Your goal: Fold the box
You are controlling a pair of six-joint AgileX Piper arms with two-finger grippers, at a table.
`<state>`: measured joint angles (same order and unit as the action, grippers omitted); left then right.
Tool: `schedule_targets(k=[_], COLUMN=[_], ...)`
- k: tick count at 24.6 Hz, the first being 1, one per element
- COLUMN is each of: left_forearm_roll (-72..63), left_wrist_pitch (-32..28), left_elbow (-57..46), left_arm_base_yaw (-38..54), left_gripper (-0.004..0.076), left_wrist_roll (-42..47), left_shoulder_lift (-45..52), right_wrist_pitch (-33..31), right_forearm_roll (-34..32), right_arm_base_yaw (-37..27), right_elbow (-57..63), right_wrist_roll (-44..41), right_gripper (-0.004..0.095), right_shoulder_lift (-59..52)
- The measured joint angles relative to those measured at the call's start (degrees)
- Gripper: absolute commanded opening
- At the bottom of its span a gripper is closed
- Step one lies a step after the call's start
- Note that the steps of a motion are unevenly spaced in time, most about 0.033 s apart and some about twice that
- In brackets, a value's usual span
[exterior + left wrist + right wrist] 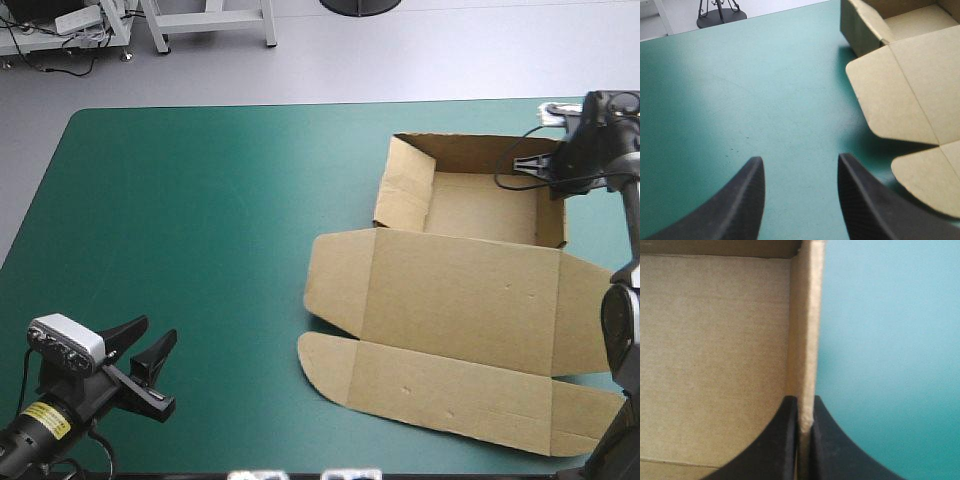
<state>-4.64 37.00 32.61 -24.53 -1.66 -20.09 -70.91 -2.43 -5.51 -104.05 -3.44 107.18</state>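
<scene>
On teal-green cover (200,220): one box (460,300); right gripper (804,401) tight on one wall (808,340)

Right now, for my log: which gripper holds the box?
The right gripper, shut on the box at its upright wall; the left gripper stands open over the cover.

The box (455,285) — a cut sheet of brown board — lies on the right half of the table (200,230). Its far part stands as an open tray (480,205), walls raised, near the table's far edge. The lid (470,310) lies flat toward the table's near edge — rounded side flaps spread out, front strip flat too.
</scene>
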Motion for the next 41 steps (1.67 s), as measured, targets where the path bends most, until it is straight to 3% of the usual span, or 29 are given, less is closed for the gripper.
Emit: schedule_targets(k=[7,9,14,23,26,36,41], left_forearm_roll=[0.0,0.0,0.0,0.0,0.0,0.0,0.0], left_wrist_pitch=[1.4,1.5,1.5,2.5,3.3,3.7,3.7], left_elbow=[0.0,0.0,0.0,0.0,0.0,0.0,0.0], left_arm_base_yaw=[0.0,0.0,0.0,0.0,0.0,0.0,0.0], left_gripper=[0.0328,0.0318,0.0318,0.0318,0.0318,0.0318,0.0318], left_wrist_roll=[0.0,0.0,0.0,0.0,0.0,0.0,0.0], left_shoulder_lift=[0.0,0.0,0.0,0.0,0.0,0.0,0.0], right_wrist_pitch=[-0.2,-0.2,0.2,0.2,0.2,0.1,-0.1], right_forearm_roll=[0.5,0.5,0.2,0.3,0.3,2.4,12.7], right_arm_base_yaw=[-18.4,-20.7,-21.3,-21.5,-21.5,-21.5,-21.5], right_elbow=[0.0,0.0,-0.4,-0.5,-0.5,-0.5,-0.5], right_wrist_roll=[0.2,0.2,-0.3,0.4,0.6,1.3,4.7], right_gripper=[-0.0013,-0.0013,-0.0009,0.0435,0.0521,0.0557,0.0557], right_shoulder_lift=[1.7,3.3,6.9,7.0,6.4,0.3,-6.6])
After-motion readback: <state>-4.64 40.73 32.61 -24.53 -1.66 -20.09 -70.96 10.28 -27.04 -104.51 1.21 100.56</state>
